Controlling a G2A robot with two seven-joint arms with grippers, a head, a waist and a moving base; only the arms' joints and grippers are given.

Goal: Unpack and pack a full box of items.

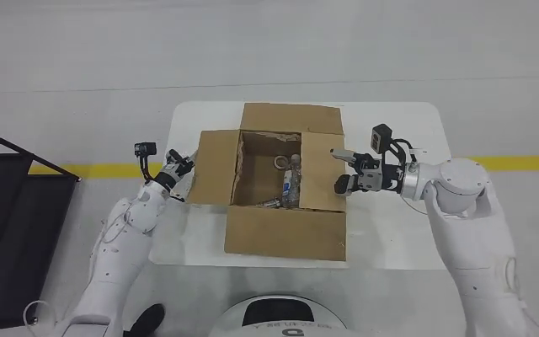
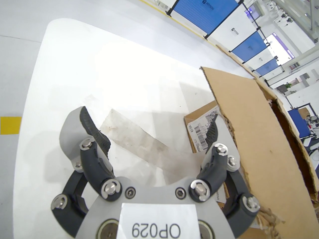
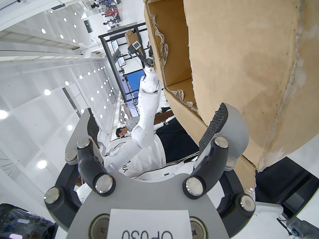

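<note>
- One white tabletop (image 1: 404, 227) is seen. It carries a single cardboard box (image 1: 286, 233) near its middle.
- The box is open, with three flaps folded outward and the right flap folded inward. The far flap (image 1: 292, 118) reaches the tabletop's far edge. The near flap (image 1: 253, 240) ends just short of the near edge.
- A narrow strip of bare tabletop is left beyond the left flap (image 1: 215, 164). A wider bare stretch is left beyond the right flap (image 1: 322, 173).
- Two hands are counted, one at each side flap.
- The left hand (image 1: 181, 164) is held just beside the outer edge of the left flap, low over the narrow strip. Its fingers (image 2: 97, 135) are spread in the left wrist view, with the hand (image 2: 149, 120) released and nothing grasped. One fingertip lies near the labelled box wall (image 2: 199, 118) under the flap (image 2: 254, 135); contact cannot be judged.
- The right hand (image 1: 343, 168) is placed at the outer edge of the right flap. In the right wrist view the hand (image 3: 156, 116) is released. One finger (image 3: 224, 125) is close against the cardboard (image 3: 239, 50) and the other is out in free space. Nothing is grasped.
- Three items are made out inside the box, all about midway between its left and right walls.
- One bottle (image 1: 290, 181) lies along the free edge of the right flap.
- One ring-shaped item (image 1: 280, 163) lies just beside the bottle, toward the far wall.
- One further item (image 1: 271, 202) lies at the near wall, too small to identify.
</note>
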